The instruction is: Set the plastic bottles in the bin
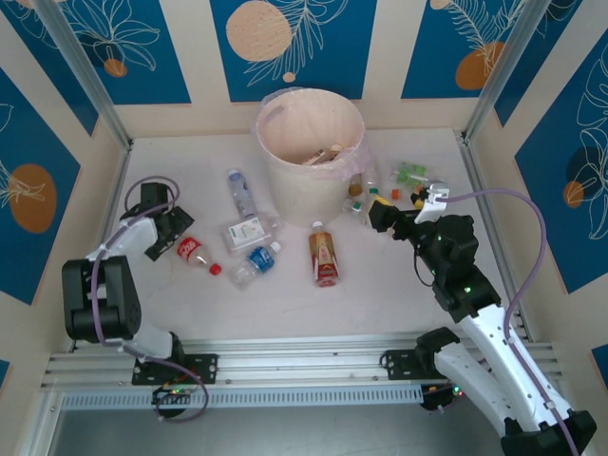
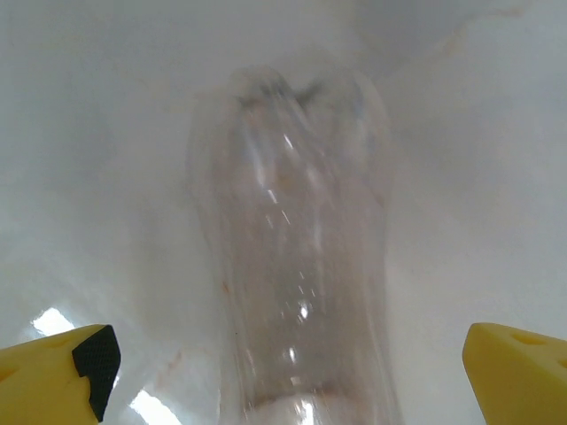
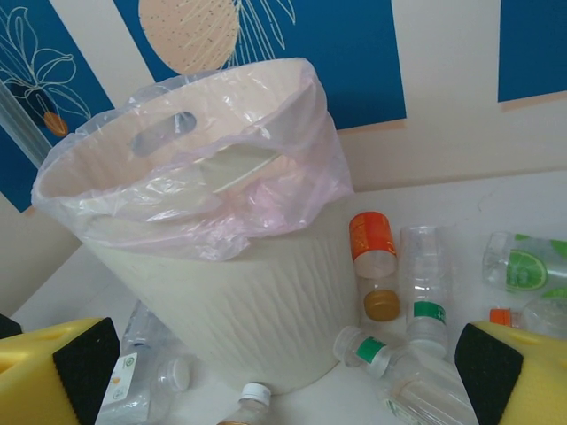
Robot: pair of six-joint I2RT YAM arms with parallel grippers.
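The plastic bottles point(image 1: 256, 260) lie scattered on the white surface point(image 1: 285, 304) around the bin point(image 1: 306, 190). The bin stands at the far middle, with a clear liner point(image 3: 292, 190) folded over its rim. A red-labelled bottle point(image 1: 194, 252) lies just beside the left gripper point(image 1: 169, 231), whose jaws are spread wide on either side of a clear bottle point(image 2: 292, 266). The right gripper point(image 1: 378, 213), also wide and empty, hovers near an orange-topped bottle point(image 3: 372, 241) to the right of the bin. The print on the labels is too small to read.
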